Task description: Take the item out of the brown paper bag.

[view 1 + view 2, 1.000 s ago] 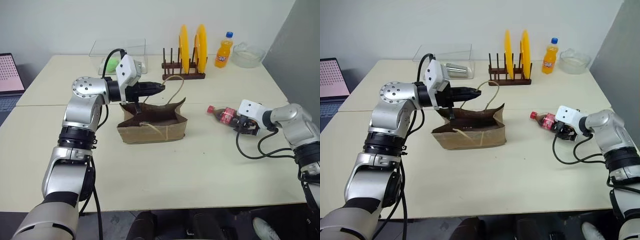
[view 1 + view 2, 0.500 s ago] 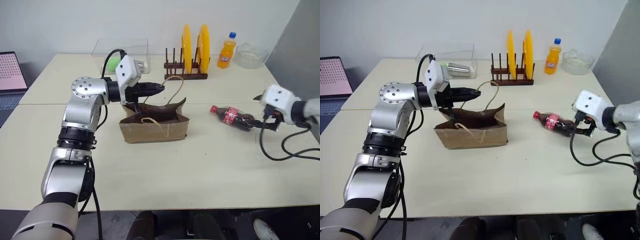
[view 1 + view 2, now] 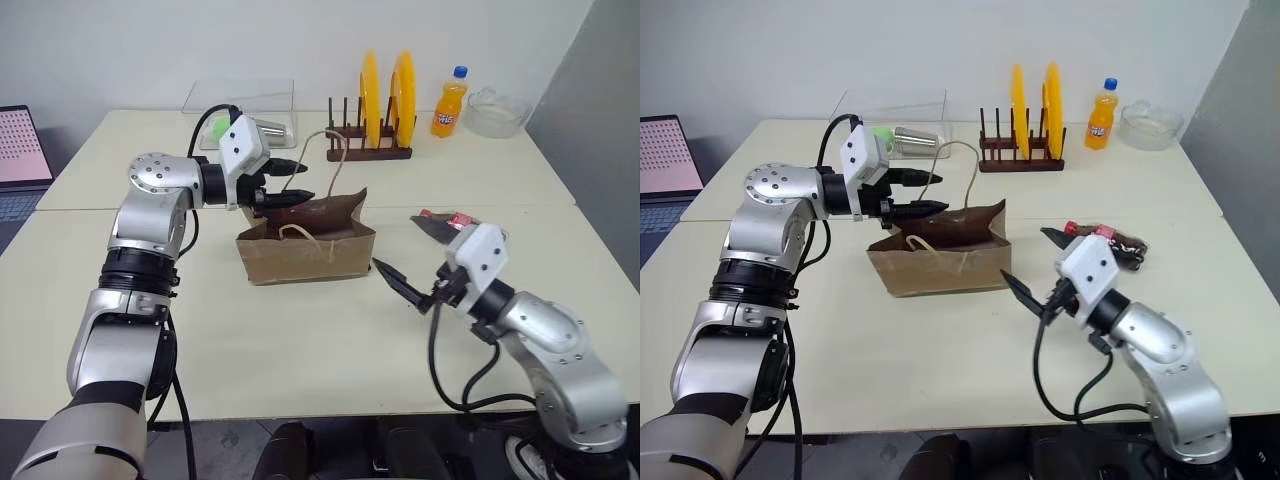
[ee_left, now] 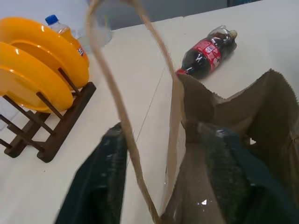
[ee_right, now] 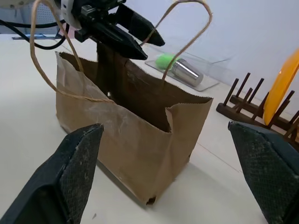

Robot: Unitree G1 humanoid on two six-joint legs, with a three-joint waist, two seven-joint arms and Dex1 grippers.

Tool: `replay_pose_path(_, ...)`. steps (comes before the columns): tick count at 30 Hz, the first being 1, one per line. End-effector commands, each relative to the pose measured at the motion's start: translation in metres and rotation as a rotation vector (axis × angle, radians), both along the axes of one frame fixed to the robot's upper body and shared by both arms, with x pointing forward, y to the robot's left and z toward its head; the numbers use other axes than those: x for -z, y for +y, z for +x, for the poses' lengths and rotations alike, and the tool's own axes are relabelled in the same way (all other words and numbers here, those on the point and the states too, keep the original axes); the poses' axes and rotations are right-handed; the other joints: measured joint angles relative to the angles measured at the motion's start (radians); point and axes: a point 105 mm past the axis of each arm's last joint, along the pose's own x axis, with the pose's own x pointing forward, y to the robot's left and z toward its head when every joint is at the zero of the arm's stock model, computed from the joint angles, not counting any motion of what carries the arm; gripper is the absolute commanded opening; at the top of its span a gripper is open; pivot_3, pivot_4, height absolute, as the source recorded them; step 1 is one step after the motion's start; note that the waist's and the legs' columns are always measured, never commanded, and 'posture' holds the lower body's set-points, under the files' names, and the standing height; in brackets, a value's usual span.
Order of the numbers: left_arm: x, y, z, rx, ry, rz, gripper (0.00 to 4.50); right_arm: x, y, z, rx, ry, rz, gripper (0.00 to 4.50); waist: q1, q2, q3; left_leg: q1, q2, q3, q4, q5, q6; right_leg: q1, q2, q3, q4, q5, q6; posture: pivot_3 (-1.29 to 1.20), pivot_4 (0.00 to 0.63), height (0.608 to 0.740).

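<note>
Noted at far left edge: laptop (image 3: 18, 148), partly cut off. Left gripper (image 3: 290, 182) level at the bag's rear rim, about ten o'clock from table centre; fingers parted, one either side of the rear looped handle (image 4: 124, 112), nothing clamped. Behind it, at eleven o'clock: clear tray (image 3: 902, 118) holding a green object and a metal cup (image 3: 912, 141). Brown paper bag (image 3: 305, 250) upright near table centre, mouth open, creased. At twelve o'clock: wooden rack (image 3: 365, 150) with two yellow plates (image 3: 385, 98). Right gripper (image 3: 408, 258) just right of the bag, fingers spread wide, empty. Cola bottle (image 4: 208, 51) lying on its side on the table (image 3: 300, 350) at about three o'clock, outside the bag, well apart from it, partly hidden behind the right wrist. At one o'clock: orange soda bottle (image 3: 449, 102), then glass bowl (image 3: 497, 110).
</note>
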Motion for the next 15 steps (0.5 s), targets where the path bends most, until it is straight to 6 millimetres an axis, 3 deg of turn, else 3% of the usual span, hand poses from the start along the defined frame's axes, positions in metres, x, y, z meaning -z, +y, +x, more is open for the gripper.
replay_pose_path(1,-0.026,0.007,-0.008,-0.008,-0.079,-0.011,3.76,-0.007,0.006,0.000,-0.016,-0.062,0.005,4.50,-0.001,0.000,0.000,0.000,0.000,0.000,0.000,0.000,0.000,0.000,0.000,0.000,0.000,0.000,0.000,0.00,0.150,0.740)
replay_pose_path(3,-0.032,0.012,-0.009,-0.041,-0.105,-0.032,4.45,-0.005,0.006,0.000,-0.027,-0.068,-0.008,4.50,-0.001,0.000,0.000,0.000,0.000,0.000,0.000,0.000,0.000,0.000,0.000,0.000,0.000,0.000,0.000,0.00,0.150,0.740)
replay_pose_path(7,-0.044,0.028,-0.020,-0.116,-0.144,-0.088,4.48,-0.004,0.004,0.003,-0.046,-0.069,-0.011,4.50,-0.004,0.000,0.000,0.000,0.000,0.000,0.000,0.000,0.000,0.000,0.000,0.000,0.000,0.000,0.000,0.00,0.150,0.740)
replay_pose_path(11,-0.055,0.049,-0.036,-0.275,-0.130,-0.257,4.48,-0.005,0.000,0.005,-0.060,-0.076,-0.004,4.50,-0.005,0.000,0.000,0.000,0.001,0.000,-0.001,0.000,0.000,0.000,0.000,0.000,0.000,0.000,0.000,0.00,0.150,0.740)
replay_pose_path(15,-0.031,0.084,-0.057,-0.532,-0.129,-0.356,4.48,-0.010,-0.011,0.007,-0.030,-0.093,0.022,4.50,-0.006,0.000,0.000,0.001,0.001,0.000,-0.001,0.000,0.000,0.000,0.000,0.002,0.000,0.000,0.000,0.00,0.150,0.740)
